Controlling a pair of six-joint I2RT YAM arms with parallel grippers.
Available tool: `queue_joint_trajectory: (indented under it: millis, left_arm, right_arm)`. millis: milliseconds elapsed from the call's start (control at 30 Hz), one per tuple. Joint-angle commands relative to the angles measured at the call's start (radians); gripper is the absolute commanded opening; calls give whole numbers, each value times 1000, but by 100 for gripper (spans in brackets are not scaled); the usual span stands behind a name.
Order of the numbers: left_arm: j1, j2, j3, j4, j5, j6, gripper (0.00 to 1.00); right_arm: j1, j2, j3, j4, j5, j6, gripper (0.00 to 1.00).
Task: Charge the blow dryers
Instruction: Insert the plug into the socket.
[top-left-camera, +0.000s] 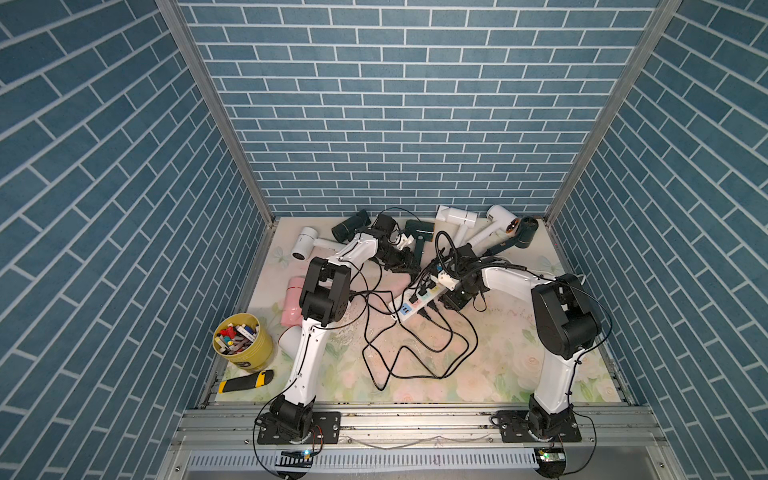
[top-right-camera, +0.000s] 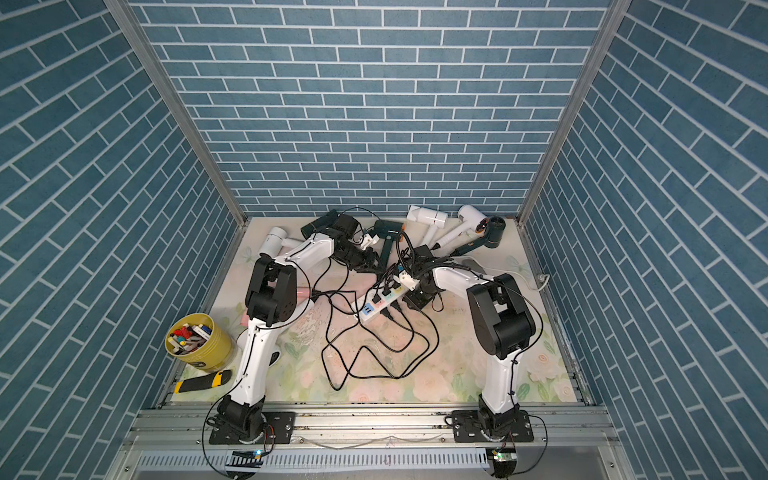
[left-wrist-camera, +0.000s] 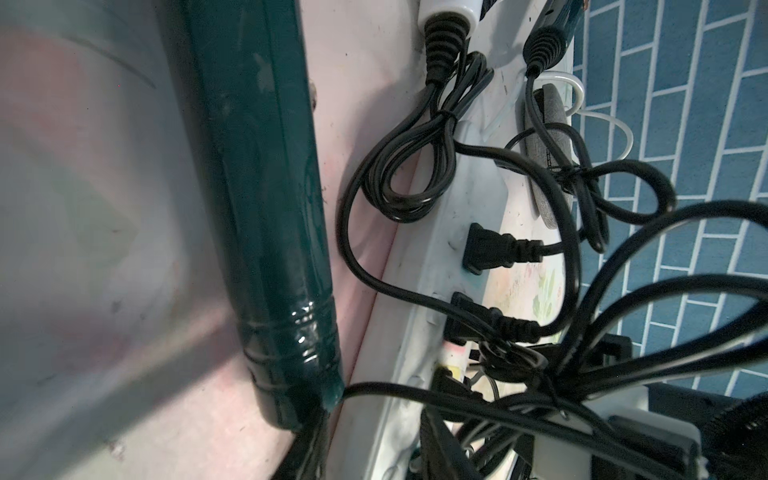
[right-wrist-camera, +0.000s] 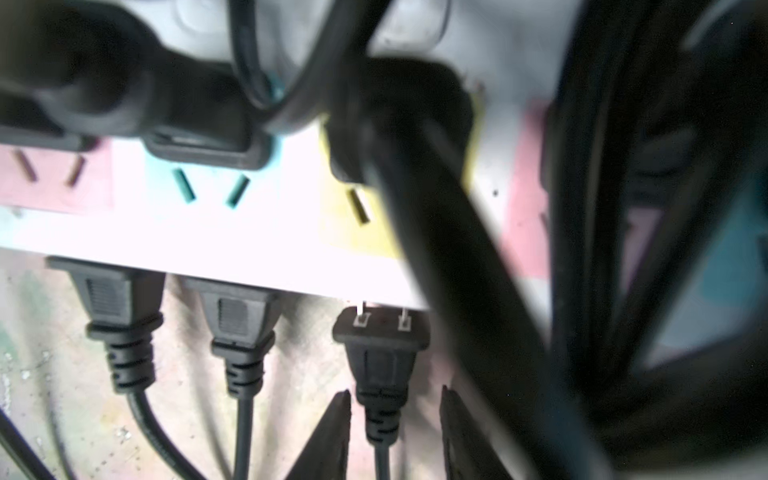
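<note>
Several blow dryers lie along the back of the mat: a white one (top-left-camera: 305, 243), dark ones (top-left-camera: 351, 226) (top-left-camera: 525, 232), a dark green one (top-left-camera: 419, 235) and white ones (top-left-camera: 457, 216). A pink one (top-left-camera: 293, 305) lies by the left arm. The white power strip (top-left-camera: 419, 301) holds several black plugs. My right gripper (right-wrist-camera: 395, 399) is open, its fingertips (right-wrist-camera: 343, 405) on either side of a black plug (right-wrist-camera: 380, 353) whose prongs sit partly in the strip's side. My left gripper (top-left-camera: 402, 266) hovers at the end of the dark green dryer's handle (left-wrist-camera: 266, 208); its jaws are parted.
A tangle of black cords (top-left-camera: 415, 345) spreads over the floral mat in front of the strip. A yellow cup of pens (top-left-camera: 243, 340) and a yellow-black utility knife (top-left-camera: 247, 381) sit at the front left. A grey rounded object (left-wrist-camera: 544, 158) lies beyond the strip.
</note>
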Motion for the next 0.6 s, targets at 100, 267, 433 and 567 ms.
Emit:
queue_joint_trajectory:
  millis: [100,267,433,567]
  left_arm:
    - [-10,47,-1,-33,-24,16,42]
    - [-11,47,-2,-30,-19,13,41]
    - [-21,61,9,-37,-18,19,41]
    - [-35,76,15,-50,-24,34,41]
  right_arm:
    - [8,32,35,-34,11,-59,33]
    - [13,39,42,-38,21,-62,22]
    - [18,29,48,-29,18,-49,8]
    - [18,13,47,3,2,-10,1]
